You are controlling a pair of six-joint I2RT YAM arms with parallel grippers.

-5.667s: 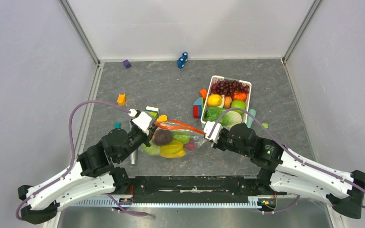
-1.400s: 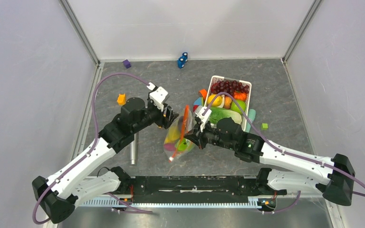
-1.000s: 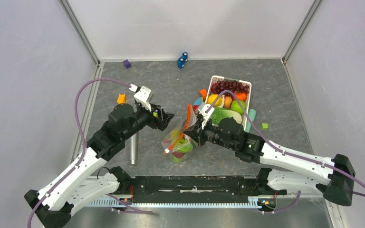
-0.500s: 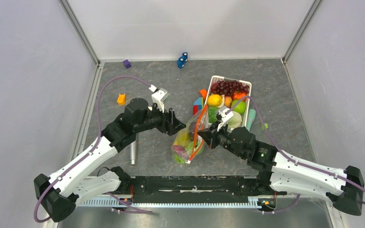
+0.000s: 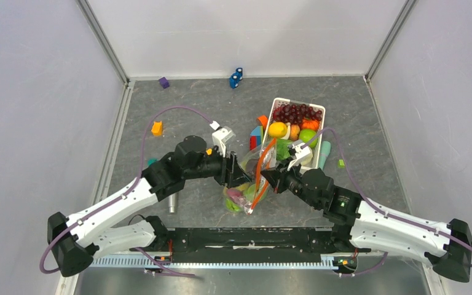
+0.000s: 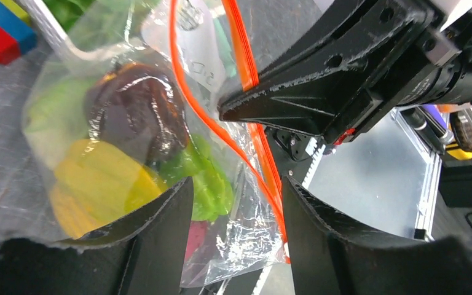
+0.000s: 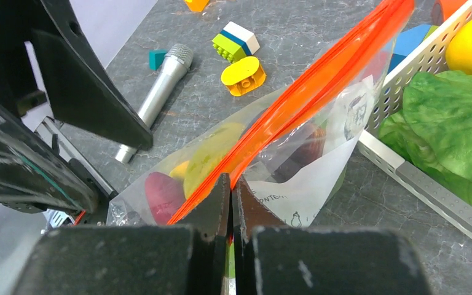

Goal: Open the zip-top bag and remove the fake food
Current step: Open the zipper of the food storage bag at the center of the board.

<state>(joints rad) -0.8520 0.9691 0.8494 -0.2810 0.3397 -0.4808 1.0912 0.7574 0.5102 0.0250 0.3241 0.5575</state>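
Right wrist view: the right tool (image 7: 230, 184), fingers pressed together, pinched the red-orange zipper strip (image 7: 319, 83) of the zip-top bag (image 7: 295, 160), which rose ahead of it from the grey desk (image 7: 319, 18). The fake food (image 7: 206, 160) lay bunched in the bag's lower end, just ahead and left of the fingertips. To that tool's right, a white slatted basket (image 7: 405, 70) stood just beside the bag, with long lettuce (image 7: 461, 123) in it. The left tool (image 6: 233, 190) faced it from the opposite side, fingers spread with the bag's clear side between them; whether they touched the plastic could not be told. Yellow, green and dark purple pieces sat just ahead of the left tool.
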